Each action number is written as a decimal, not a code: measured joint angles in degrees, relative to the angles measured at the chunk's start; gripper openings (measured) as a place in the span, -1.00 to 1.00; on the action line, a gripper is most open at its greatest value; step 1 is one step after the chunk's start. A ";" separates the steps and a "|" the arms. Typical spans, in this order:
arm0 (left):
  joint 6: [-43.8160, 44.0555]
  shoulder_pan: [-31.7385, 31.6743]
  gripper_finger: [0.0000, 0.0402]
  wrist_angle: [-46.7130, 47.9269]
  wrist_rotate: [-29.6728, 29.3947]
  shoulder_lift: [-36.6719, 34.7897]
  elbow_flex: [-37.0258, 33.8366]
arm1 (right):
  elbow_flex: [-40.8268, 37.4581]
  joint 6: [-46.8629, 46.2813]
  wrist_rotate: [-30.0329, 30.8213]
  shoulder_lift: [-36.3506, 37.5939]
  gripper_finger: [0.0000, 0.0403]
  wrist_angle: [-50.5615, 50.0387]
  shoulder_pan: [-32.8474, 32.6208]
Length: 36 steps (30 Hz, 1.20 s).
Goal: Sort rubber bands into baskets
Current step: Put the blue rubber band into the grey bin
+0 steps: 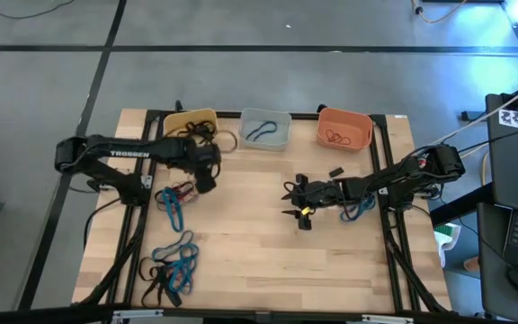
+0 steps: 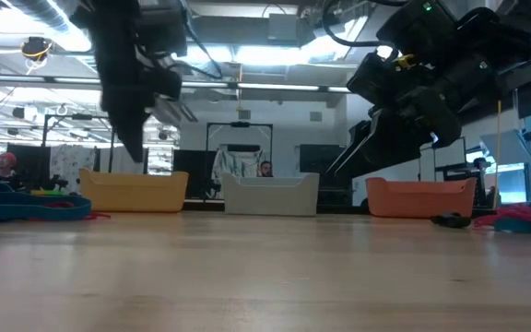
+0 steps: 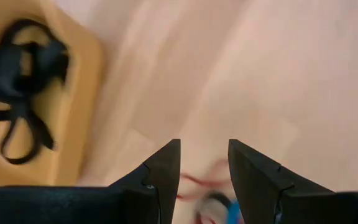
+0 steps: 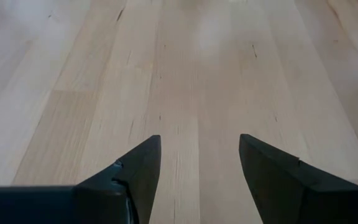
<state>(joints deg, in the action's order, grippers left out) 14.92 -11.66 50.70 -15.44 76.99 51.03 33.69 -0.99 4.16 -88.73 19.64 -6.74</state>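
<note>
Seen from above: wooden table (image 1: 259, 261), two dark arms reaching in from the sides. Nearest the front edge, at left, a tangled heap of blue and black rubber bands (image 1: 174, 268), untouched, probably waiting to be sorted. Farther in on the left, a smaller clump of red and blue bands (image 1: 174, 202) beside the left arm. Just above that clump, left gripper (image 1: 203, 175), fingers (image 3: 166, 168) spread with nothing between them, hanging next to the yellow basket (image 1: 192, 121); likely placed there because a black band has just gone in, judging by the black bands (image 3: 17, 81) lying inside that basket in the wrist view. Red and blue loops (image 3: 210, 199) visible below the open fingertips, perhaps the next target. Toward the middle right, right gripper (image 1: 293, 200), fingers (image 4: 135, 168) wide apart over bare wood, holding nothing, seemingly waiting; a few blue bands (image 1: 360, 209) under its forearm. Along the far edge, three baskets in a row: yellow at left, pale grey basket (image 1: 266, 129) in the middle holding a blue band, orange basket (image 1: 344, 129) at right holding red bands, so colours appear matched to tubs. Beyond the table, grey floor and a laptop at right.
</note>
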 joint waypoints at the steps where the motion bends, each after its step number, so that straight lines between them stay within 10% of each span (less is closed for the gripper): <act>1: 1.11 1.63 -0.35 0.85 0.09 -0.01 0.00 | 0.00 0.00 0.00 0.00 0.08 0.00 0.00; 16: 10.33 12.57 -0.35 5.20 1.43 -0.02 -7.03 | 0.00 -0.16 -0.04 0.00 0.08 0.09 0.00; 36: 8.08 10.49 -0.35 -6.57 2.23 0.37 -15.17 | 0.00 -0.06 0.35 0.02 0.08 0.41 0.00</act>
<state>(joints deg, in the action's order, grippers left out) 23.00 -1.17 44.13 -13.21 77.36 35.86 33.69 -1.05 4.51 -88.71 20.05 -6.74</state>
